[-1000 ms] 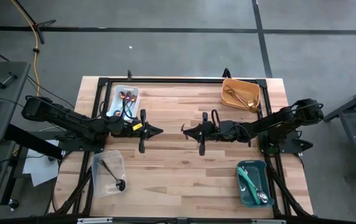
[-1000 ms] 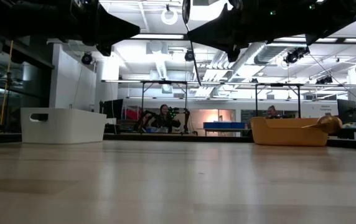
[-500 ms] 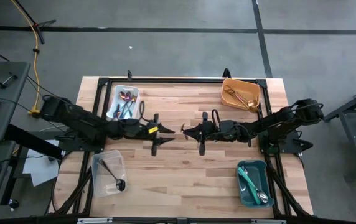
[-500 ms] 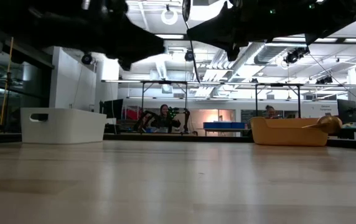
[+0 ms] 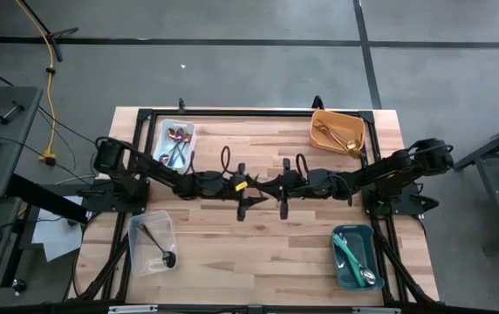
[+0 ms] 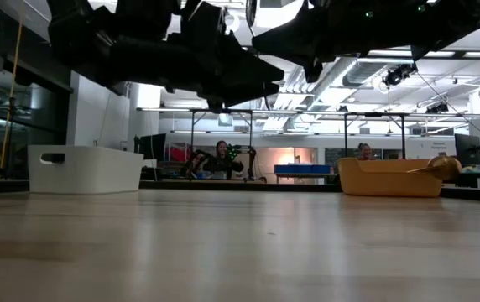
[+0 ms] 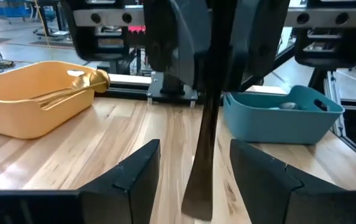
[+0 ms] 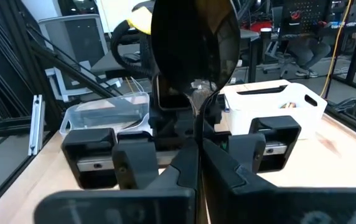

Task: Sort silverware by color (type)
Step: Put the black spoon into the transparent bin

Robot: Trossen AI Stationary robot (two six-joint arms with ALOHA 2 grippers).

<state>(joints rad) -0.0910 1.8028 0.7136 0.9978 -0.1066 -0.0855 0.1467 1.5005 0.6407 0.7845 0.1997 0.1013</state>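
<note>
Left gripper [image 5: 262, 186] now forward, parted around right gripper's [image 5: 270, 185] slim black spoon [image 7: 204, 134].

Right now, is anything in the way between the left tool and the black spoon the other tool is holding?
Nothing visible is. The slim black spoon hangs from the shut right tool above the middle of the wooden table, and the open left tool's fingers stand on either side of its handle.

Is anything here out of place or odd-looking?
Only one thing: a black spoon is up in the air mid-table, pinched in the right gripper, with the open left gripper closing in on it. The bins look tidy.
</note>
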